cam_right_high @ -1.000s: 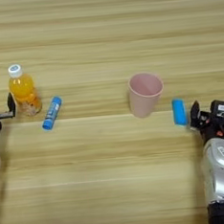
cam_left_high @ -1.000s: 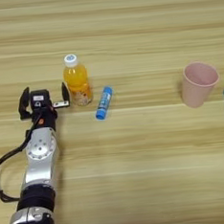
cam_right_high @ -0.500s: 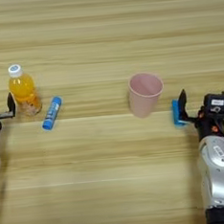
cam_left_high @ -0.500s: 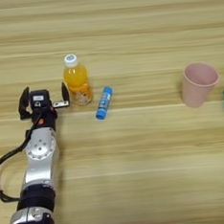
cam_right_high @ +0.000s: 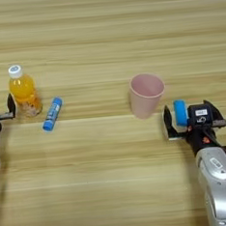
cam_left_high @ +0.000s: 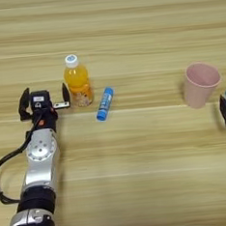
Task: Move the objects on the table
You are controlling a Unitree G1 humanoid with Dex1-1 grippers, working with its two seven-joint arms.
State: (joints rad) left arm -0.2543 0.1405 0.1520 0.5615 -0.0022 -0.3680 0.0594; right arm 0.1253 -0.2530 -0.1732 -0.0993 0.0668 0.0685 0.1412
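The table [cam_left_high: 127,31] is filling the whole frame, its grain running side to side; the orange-drink bottle [cam_left_high: 77,80] is standing upright at centre left, white cap on top; the blue-and-white tube [cam_left_high: 104,104] is lying just to the right of it, slanted, its lower end pointing down-left; the pink cup [cam_right_high: 146,94] is standing upright, mouth up, right of centre, well apart from the bottle and tube. The left gripper [cam_left_high: 43,99] is sitting at the left, just beside the bottle, fingers spread open and holding nothing, one finger close to the bottle's base. The right gripper [cam_right_high: 190,120] is sitting at lower right of the cup, fingers spread wide, with a small blue object [cam_right_high: 181,113] lying between them; contact cannot be told.
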